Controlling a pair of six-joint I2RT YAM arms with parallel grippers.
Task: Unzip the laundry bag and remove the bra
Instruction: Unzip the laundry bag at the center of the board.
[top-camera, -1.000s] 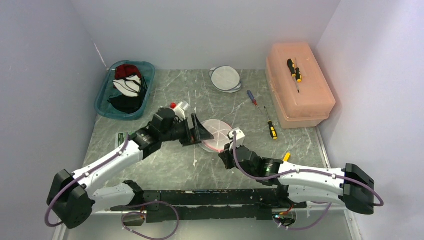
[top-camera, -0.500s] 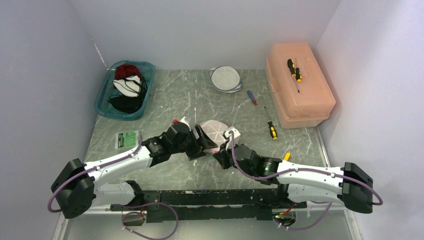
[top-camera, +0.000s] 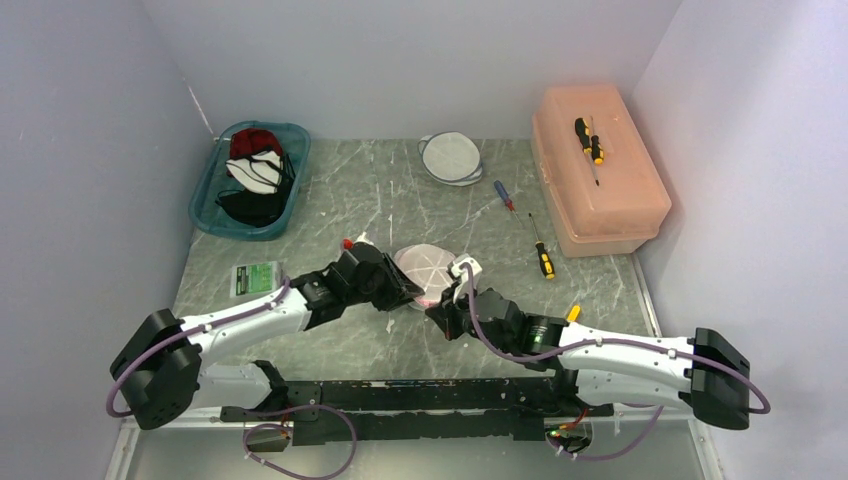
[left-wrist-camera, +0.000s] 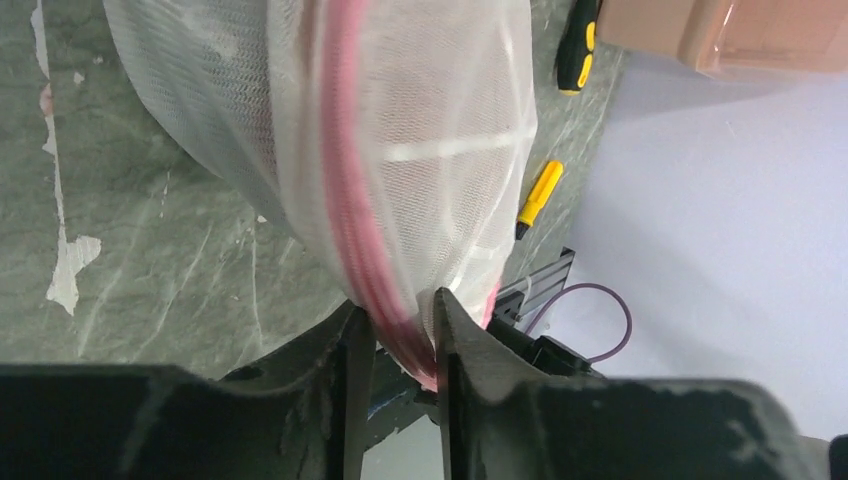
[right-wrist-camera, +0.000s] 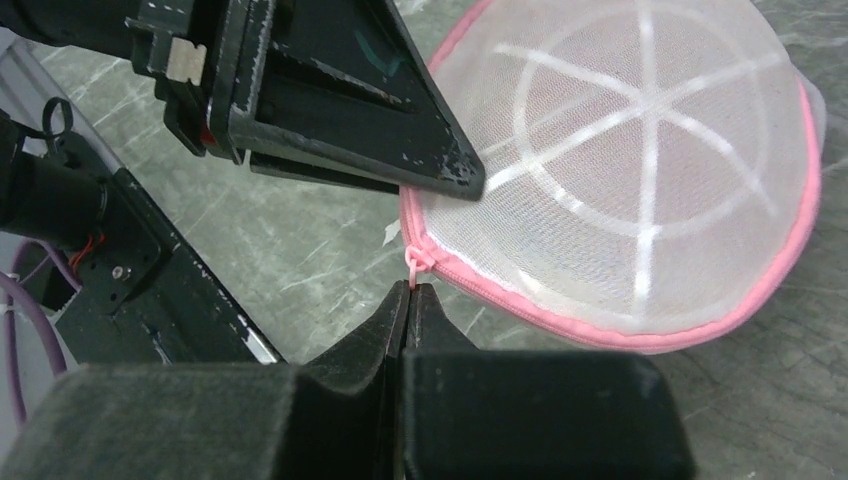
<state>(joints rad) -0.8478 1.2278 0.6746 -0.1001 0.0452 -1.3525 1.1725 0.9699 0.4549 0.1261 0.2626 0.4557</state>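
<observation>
The laundry bag (top-camera: 428, 265) is a round white mesh pouch with a pink zipper rim, lying mid-table. In the left wrist view its pink rim (left-wrist-camera: 372, 250) runs down between my left gripper's (left-wrist-camera: 400, 335) fingers, which pinch it. My left gripper (top-camera: 408, 291) is at the bag's near-left edge. My right gripper (right-wrist-camera: 410, 292) is shut on the small pink zipper pull (right-wrist-camera: 412, 262) at the bag's (right-wrist-camera: 640, 170) corner. It sits just near-right of the left one (top-camera: 445, 308). The zipper looks closed. The bra does not show through the mesh.
A teal bin (top-camera: 207, 205) of dark, red and white garments stands back left. A second round mesh pouch (top-camera: 450, 157) lies at the back. An orange box (top-camera: 600, 190) is at the right, with screwdrivers (top-camera: 541, 256) beside it. A green card (top-camera: 255, 277) lies left.
My left arm swung down to the bag's near-left edge and its wide-open jaws closed onto the pink rim. The bag shifted slightly. My right gripper stayed on the pull.
</observation>
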